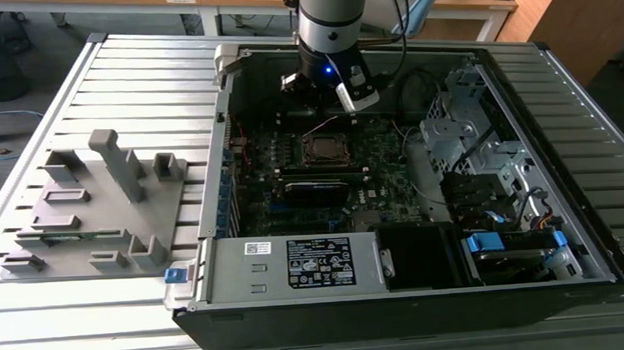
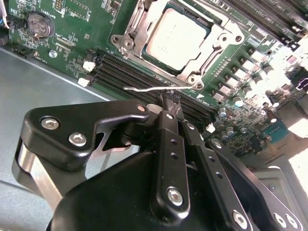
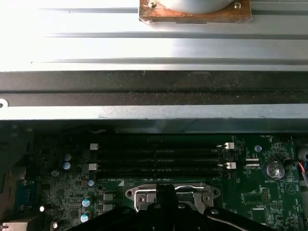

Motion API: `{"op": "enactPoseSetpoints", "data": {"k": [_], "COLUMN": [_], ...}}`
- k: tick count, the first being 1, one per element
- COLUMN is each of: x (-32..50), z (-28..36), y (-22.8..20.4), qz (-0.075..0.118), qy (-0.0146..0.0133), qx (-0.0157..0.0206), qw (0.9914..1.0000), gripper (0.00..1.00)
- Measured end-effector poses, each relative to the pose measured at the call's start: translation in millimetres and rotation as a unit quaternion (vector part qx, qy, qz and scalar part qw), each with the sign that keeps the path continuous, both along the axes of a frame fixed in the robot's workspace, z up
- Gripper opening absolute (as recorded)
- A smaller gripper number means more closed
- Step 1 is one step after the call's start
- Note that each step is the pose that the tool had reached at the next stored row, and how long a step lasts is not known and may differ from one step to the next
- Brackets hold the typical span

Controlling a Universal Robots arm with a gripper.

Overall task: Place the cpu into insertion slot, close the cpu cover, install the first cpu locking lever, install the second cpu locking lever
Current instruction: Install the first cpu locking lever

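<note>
Gripper (image 2: 168,100) is pinching a thin wire locking lever (image 2: 144,88) at the twelve o'clock edge of the insertion slot (image 1: 323,149) in the exterior view. Cpu (image 2: 175,37) is sitting seated, cpu cover (image 2: 217,34) seemingly lying closed over it; lever latching is looking unfinished.

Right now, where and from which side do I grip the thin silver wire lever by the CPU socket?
Grip the thin silver wire lever on its straight free stretch over the long black memory slots, coming from above on that side: there it stands clear of the green board, probably leaving gripping room.
</note>
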State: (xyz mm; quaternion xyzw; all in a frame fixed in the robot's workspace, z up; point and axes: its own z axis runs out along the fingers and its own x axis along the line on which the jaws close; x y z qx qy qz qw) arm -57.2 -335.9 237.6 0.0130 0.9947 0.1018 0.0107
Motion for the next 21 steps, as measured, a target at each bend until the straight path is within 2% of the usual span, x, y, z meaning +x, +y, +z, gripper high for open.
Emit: {"op": "enactPoseSetpoints", "data": {"k": [3, 8, 15, 21], "x": [0.2, 2.1, 11.2, 11.9], "z": [-0.4, -1.9, -5.6, -6.1], "y": [0.0, 0.1, 0.1, 0.1], "qz": [0.0, 0.0, 0.0, 0.0], "qy": [0.0, 0.0, 0.0, 0.0], "qx": [0.0058, 0.0062, 0.0071, 0.009], "qw": [0.99998, 0.99998, 0.99997, 0.99996], "gripper": [0.11, 0.11, 0.11, 0.11]}}
